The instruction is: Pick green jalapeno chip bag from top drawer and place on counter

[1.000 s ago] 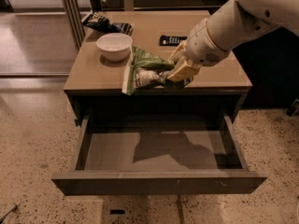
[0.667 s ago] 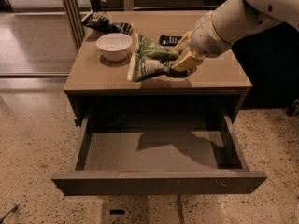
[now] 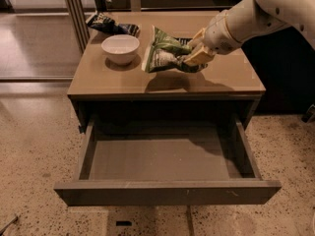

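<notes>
My gripper (image 3: 193,54) is shut on the green jalapeno chip bag (image 3: 162,54) and holds it just above the counter (image 3: 108,77), over its middle, right of the white bowl. The bag hangs to the left of the fingers, tilted, and casts a shadow on the tabletop below. The arm comes in from the upper right. The top drawer (image 3: 167,191) is pulled fully out below the counter, and its grey inside holds nothing.
A white bowl (image 3: 120,48) stands on the counter's left half. A dark blue-black snack bag (image 3: 110,25) lies at the back left corner. A dark flat object shows behind the green bag. Speckled floor surrounds the table; a metal post stands at the left.
My gripper has carried the green bag back, from above the counter's front part toward its middle. The drawer stays open.
</notes>
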Robot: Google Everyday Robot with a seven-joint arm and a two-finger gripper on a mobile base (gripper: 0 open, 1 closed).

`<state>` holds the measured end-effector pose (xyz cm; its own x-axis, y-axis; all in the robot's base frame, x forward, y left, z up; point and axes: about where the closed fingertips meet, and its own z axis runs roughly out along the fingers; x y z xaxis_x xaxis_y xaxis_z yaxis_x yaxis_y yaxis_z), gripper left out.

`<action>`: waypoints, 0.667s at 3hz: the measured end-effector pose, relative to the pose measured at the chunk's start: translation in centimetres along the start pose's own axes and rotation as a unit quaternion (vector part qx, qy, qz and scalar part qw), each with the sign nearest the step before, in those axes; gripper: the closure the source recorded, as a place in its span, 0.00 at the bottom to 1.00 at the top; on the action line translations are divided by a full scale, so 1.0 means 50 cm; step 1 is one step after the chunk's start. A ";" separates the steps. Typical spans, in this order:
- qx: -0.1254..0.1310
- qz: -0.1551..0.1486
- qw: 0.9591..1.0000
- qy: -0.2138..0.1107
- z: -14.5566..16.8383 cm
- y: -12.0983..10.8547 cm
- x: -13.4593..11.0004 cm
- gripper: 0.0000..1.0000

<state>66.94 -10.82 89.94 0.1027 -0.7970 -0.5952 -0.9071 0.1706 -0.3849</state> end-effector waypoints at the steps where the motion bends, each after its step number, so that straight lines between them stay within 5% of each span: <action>1: 0.002 0.023 1.000 0.002 0.028 -0.026 0.040 1.00; 2: -0.003 0.051 0.999 0.013 0.054 -0.028 0.088 1.00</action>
<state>69.78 -12.99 85.95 -0.0001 -0.7906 -0.6123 -0.9143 0.2481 -0.3202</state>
